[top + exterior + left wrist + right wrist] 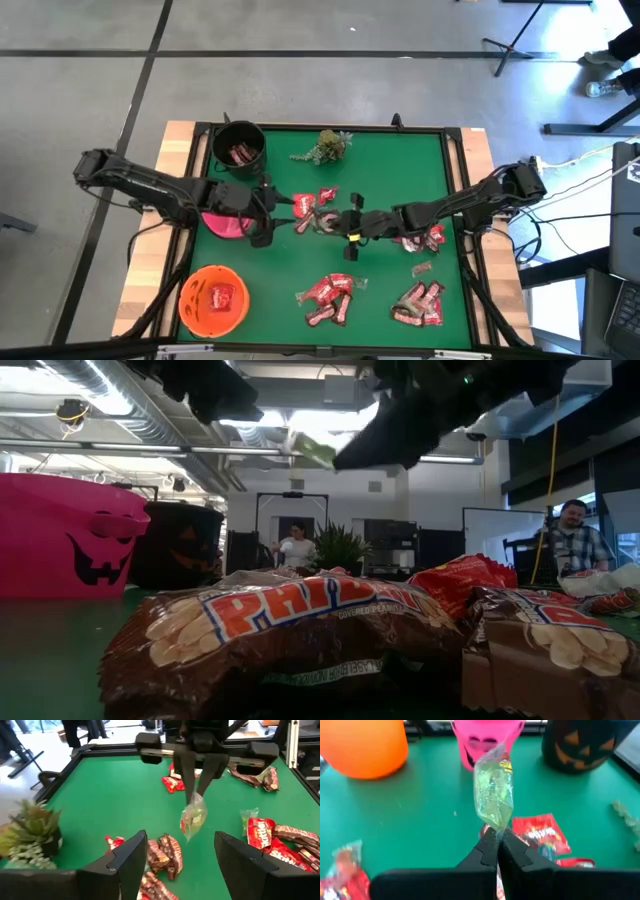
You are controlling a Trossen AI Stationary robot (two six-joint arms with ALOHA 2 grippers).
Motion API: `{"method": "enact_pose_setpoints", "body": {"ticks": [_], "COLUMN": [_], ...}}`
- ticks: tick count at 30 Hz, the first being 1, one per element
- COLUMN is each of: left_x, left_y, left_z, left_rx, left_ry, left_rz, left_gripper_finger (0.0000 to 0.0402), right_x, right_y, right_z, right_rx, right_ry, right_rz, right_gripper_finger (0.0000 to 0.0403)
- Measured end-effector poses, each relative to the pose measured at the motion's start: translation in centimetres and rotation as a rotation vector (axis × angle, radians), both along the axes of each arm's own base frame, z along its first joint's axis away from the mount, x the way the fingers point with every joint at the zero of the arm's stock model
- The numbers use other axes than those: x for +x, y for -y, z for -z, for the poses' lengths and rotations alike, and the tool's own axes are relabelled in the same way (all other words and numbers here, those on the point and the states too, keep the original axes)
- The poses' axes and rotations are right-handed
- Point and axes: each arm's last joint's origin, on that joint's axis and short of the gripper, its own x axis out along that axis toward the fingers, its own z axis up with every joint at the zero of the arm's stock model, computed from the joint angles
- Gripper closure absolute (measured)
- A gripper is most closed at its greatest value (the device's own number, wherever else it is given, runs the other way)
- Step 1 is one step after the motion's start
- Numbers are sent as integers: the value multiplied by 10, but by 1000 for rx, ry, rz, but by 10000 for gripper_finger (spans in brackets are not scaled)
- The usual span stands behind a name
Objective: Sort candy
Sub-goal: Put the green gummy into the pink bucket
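Candy packet [493, 795] pinched in my right gripper [497, 841] — a clear greenish wrapper, lifted off the green table [380, 170].
My fingers are closed tight on its edge near table centre; the left gripper [181, 857] sits at nine o'clock by the pink bowl [487, 737], jaws part open, holding nothing — more candy lies toward six.

The bench [400, 170] was green. One bucket [487, 742] was pink, one [582, 745] black, both with jack-o'-lantern faces; a third [213, 298] was orange. The candy [330, 295] was red and brown; one packet [493, 795] was clear green.
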Motion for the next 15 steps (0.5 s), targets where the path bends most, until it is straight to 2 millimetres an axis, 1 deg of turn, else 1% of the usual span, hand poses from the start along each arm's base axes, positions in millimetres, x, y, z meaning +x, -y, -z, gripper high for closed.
{"method": "enact_pose_setpoints", "body": {"ticks": [3,8,15], "left_x": [9,23,32], "left_y": [5,12,14], "left_z": [6,13,20], "left_rx": [40,80,87], "left_ry": [6,40,49], "left_rz": [34,72,65], "left_gripper_finger": [182,182,182], "right_x": [2,3,3], "right_y": [-1,-1,-1], "right_z": [-6,-7,-8], "right_rx": [15,9,12], "right_ry": [62,70,81], "right_rz": [-11,-26,-25], "right_gripper_finger": [401,402,402]}}
